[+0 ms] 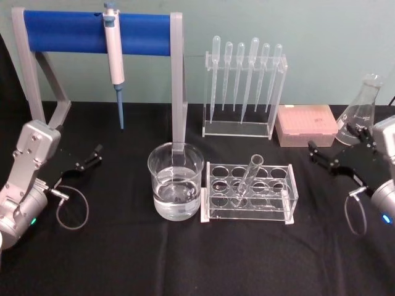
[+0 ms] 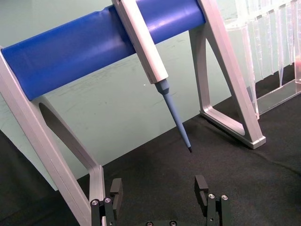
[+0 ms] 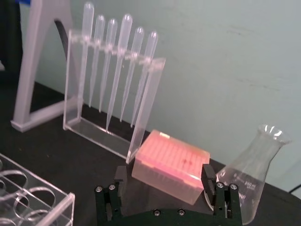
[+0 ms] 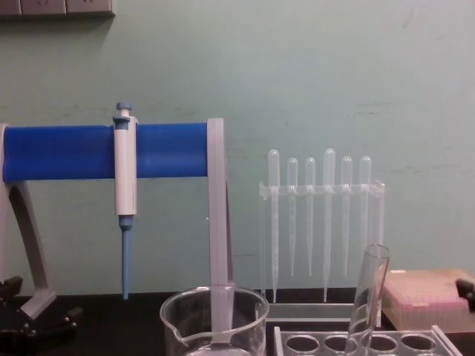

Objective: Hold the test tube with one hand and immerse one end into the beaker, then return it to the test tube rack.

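The test tube point(image 1: 248, 178) is a clear glass tube leaning in the clear tube rack point(image 1: 249, 211) at table centre; its rim also rises in the chest view point(image 4: 369, 293). Just left of the rack stands the beaker point(image 1: 176, 182), wide, clear and partly filled with liquid point(image 4: 214, 317). My left gripper point(image 1: 93, 155) is at the left side of the table, open and empty, well apart from the beaker; its fingers point(image 2: 116, 189) frame bare black cloth. At the right side my right gripper point(image 1: 315, 152) is open and empty too, with the pink box between its fingers point(image 3: 208, 173).
A blue-barred stand point(image 1: 95, 32) holding a white-and-blue micropipette point(image 1: 115, 58) stands at the back left. Behind the tube rack is a pipette rack point(image 1: 244, 86), then a pink tip box point(image 1: 305, 124) and a glass flask point(image 1: 360, 111) at the back right.
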Robot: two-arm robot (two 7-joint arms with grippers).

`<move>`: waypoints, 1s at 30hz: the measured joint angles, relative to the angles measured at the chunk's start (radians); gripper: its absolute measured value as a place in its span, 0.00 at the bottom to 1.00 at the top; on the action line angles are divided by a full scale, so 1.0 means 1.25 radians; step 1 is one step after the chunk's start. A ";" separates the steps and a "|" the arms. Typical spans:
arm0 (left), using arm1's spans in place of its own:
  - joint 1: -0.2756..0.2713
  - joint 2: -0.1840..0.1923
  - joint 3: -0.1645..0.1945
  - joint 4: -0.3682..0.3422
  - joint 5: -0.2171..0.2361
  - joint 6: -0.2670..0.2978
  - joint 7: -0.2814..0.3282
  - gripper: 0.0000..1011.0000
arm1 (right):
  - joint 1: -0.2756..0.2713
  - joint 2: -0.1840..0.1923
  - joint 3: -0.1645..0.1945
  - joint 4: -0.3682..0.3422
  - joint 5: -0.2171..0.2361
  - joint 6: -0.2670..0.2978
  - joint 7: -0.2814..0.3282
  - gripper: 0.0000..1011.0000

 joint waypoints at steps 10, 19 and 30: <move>0.000 0.000 0.000 0.000 0.000 0.000 0.000 0.99 | -0.041 0.073 0.073 -0.085 0.114 0.015 0.147 0.99; 0.000 0.000 0.000 0.000 0.000 0.000 0.000 0.99 | -0.110 0.174 0.118 -0.125 0.219 -0.039 0.388 0.99; 0.000 0.000 0.000 0.000 0.000 0.000 0.000 0.99 | -0.153 0.215 0.108 -0.152 0.262 -0.115 0.601 0.99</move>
